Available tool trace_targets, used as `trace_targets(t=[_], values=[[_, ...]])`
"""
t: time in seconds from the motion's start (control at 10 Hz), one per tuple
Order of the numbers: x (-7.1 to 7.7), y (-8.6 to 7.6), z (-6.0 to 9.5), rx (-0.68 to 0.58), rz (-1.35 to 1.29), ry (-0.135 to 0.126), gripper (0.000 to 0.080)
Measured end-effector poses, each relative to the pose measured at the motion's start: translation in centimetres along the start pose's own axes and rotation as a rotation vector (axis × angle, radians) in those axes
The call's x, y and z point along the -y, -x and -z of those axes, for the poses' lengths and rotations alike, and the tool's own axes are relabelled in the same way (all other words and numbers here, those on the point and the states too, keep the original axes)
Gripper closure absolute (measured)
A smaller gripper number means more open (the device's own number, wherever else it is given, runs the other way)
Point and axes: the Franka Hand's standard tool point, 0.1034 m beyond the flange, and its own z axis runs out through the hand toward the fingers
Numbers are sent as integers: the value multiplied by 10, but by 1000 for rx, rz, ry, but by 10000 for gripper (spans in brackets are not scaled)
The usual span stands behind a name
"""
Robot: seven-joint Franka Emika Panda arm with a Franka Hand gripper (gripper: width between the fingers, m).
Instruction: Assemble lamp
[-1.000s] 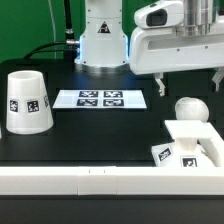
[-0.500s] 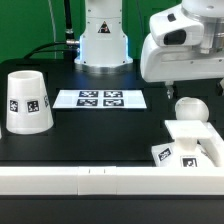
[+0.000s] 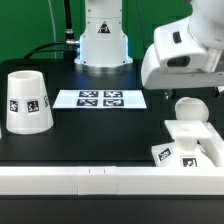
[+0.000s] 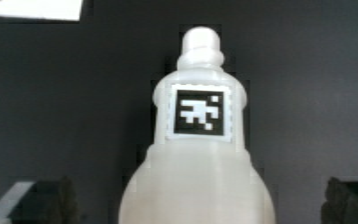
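The white bulb (image 3: 190, 108) lies on its side, its round end toward the exterior camera, at the flat square base (image 3: 196, 146), at the exterior view's right. My gripper (image 3: 192, 92) hangs just above the bulb, open and empty. In the wrist view the bulb (image 4: 197, 150) fills the middle, its tag facing the camera and its narrow stem end pointing away. It lies between my dark fingertips (image 4: 34, 200), apart from both. The tapered white shade (image 3: 26, 101) stands on the black table at the exterior view's left, far from the gripper.
The marker board (image 3: 100, 98) lies flat between the shade and the bulb. The robot's white pedestal (image 3: 103, 42) stands behind it. A white wall (image 3: 90, 180) runs along the table's front edge.
The arm's hand has swung toward the exterior view's right and tilted, settling lower over the bulb. The bulb, base and shade have not moved.
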Motion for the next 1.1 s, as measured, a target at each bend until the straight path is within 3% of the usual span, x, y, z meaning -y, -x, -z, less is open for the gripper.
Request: trace_targets(t=[0.3,0.4,1.1], values=[[-1,-2,-11,200,3,11,101],[-1,-10,-12,180,3,7,101],[1,-26,-38,162,2,2,101]])
